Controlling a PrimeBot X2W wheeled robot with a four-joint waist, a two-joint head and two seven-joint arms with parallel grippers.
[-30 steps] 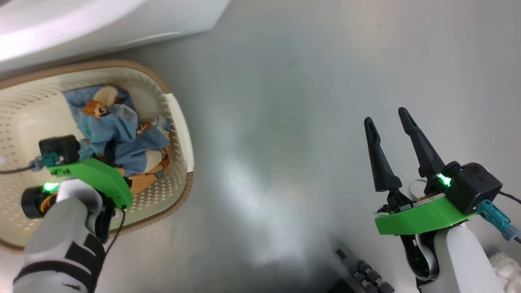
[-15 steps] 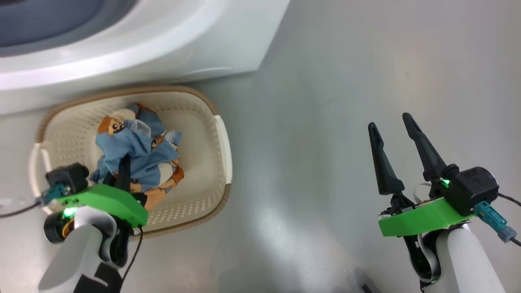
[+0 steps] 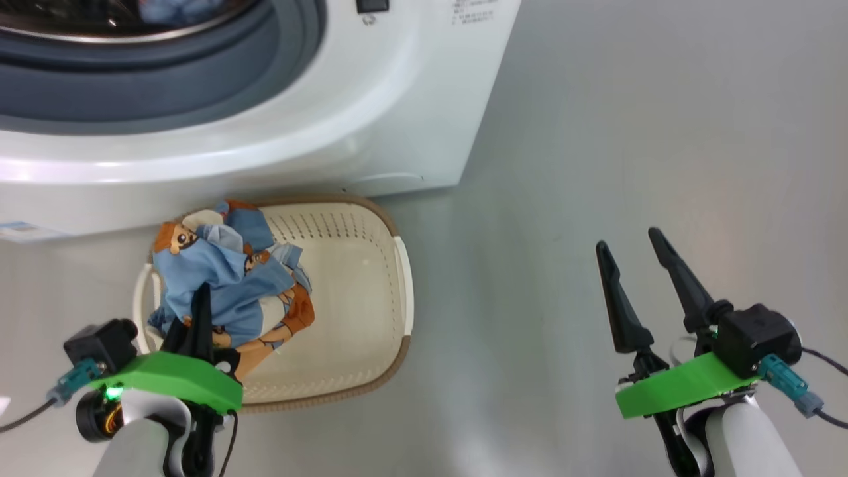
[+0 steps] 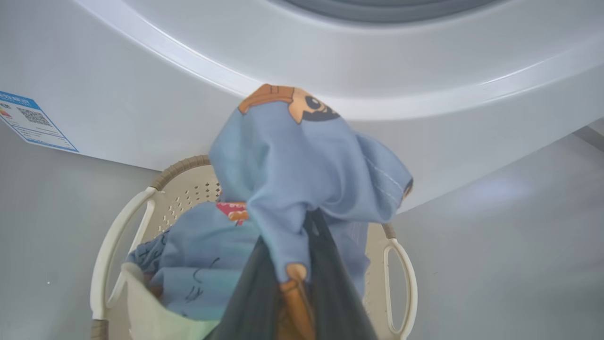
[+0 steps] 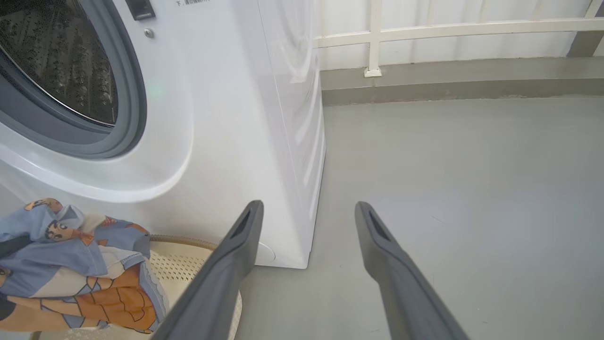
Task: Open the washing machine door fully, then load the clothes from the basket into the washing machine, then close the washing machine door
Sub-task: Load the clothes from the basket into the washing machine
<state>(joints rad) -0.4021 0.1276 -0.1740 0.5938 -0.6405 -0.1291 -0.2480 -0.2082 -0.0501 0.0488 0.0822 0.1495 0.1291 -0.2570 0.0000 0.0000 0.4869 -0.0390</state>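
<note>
Since a second ago the head camera has swung up, so the washing machine [image 3: 371, 119] and its grey gasket [image 3: 165, 79] fill 11 o'clock. The left tool [image 3: 199, 308] is clenched on the clothes [image 3: 218, 285], the blue bundle raised partly out of the basket [image 3: 399, 291] just before the washer's front. At 4 o'clock the right tool [image 3: 629, 240] stands spread wide, empty, over bare floor [image 3: 629, 132]

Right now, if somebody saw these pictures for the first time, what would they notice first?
The bundle of blue cartoon clothes jumps out first, pinched in the shut left tool over the cream basket. Behind it stands the big white washing machine, its round mouth open. The right tool hangs open above grey floor.
</note>
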